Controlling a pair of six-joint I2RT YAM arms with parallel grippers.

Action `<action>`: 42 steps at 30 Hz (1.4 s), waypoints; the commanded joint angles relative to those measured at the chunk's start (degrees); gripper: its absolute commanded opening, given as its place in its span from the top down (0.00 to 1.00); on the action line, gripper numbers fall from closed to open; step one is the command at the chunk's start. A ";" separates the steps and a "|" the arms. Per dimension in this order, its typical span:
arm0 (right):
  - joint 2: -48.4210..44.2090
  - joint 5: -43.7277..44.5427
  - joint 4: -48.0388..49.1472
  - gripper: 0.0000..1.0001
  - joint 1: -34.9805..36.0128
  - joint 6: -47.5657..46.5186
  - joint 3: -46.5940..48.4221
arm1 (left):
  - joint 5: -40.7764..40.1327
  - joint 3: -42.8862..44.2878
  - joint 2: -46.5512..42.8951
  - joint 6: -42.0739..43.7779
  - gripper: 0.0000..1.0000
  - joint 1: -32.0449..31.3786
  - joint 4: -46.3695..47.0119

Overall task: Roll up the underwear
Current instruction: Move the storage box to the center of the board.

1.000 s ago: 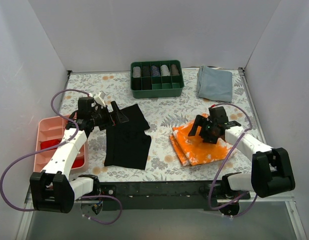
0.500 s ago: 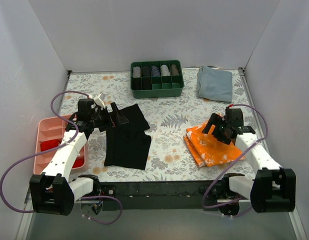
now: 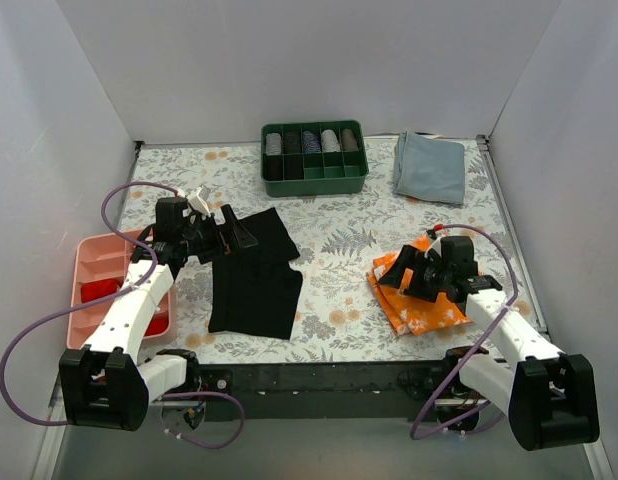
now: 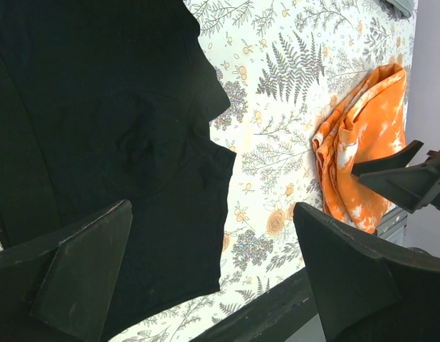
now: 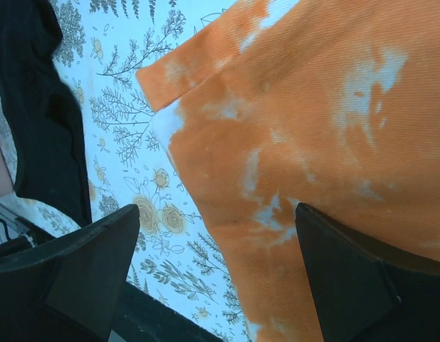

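- Both jaws stand wide, holding nothing: left gripper (image 3: 234,232) and right gripper (image 3: 404,272).
- I see the underwear (image 3: 254,282) lying flat, long axis running from the arm bases to the far side; I cannot tell which end is the waistband.
- It lies under the left jaws, well apart from the right jaws, which hover over the orange cloth (image 3: 429,305).

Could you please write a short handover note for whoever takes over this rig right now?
Left tool: open, over the underwear, holding nothing.
Right tool: open, over the orange cloth, holding nothing.
Underwear: spread out and unrolled, left of centre.
Done: no rolling yet.
To do: probably grasp one edge of the underwear and roll it up.
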 commanded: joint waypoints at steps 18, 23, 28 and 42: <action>17.16 19.92 -3.27 0.01 -12.13 -0.46 12.07 | 0.73 0.24 0.37 -0.13 0.02 0.27 0.50; 19.19 18.94 -2.48 0.01 -12.13 -1.09 12.87 | 1.16 -0.11 0.37 -0.57 0.02 0.27 1.11; 21.21 18.95 -0.99 0.02 -12.48 0.14 13.75 | 1.34 -0.11 0.46 -0.75 0.02 0.18 1.38; -1.02 4.28 2.62 0.01 -5.81 -8.99 16.03 | -6.38 -2.93 3.17 -3.38 0.02 0.27 1.38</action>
